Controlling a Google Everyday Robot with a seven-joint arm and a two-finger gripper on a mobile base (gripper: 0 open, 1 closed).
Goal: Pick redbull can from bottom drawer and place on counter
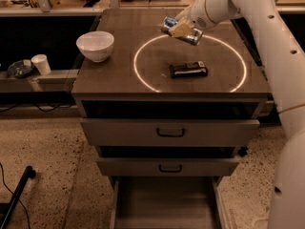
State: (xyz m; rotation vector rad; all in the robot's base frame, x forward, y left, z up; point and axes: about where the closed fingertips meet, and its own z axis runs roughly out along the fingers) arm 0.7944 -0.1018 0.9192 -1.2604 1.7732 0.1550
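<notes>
The jaws of the gripper (182,29) are seen closed across the middle of the redbull can (194,36), with flat tan pads pressed against its rounded wall. The slim cylinder, blue and silver with a gleaming metal end, is held tilted, nearly on its side, its ends pointing toward 10 and 4 o'clock. It is held over the counter (114,78), at 12 o'clock on the thin bright ring (135,66); it does not touch the surface. The gripper is borne by a smooth white arm (259,27) of rounded tubular segments, entering from 2 o'clock. Inside the ring, near its centre, a flat dark wrapped bar (188,69) with a glossy skin is laid. At 9 o'clock, outside the ring, a round white bowl (95,46) is set on the matte grey-brown surface. Below, two upper drawers (133,131) with dark handles are partly drawn out. The bottom drawer (164,206), a plain deep tray, is pulled out furthest, at 6 o'clock.
</notes>
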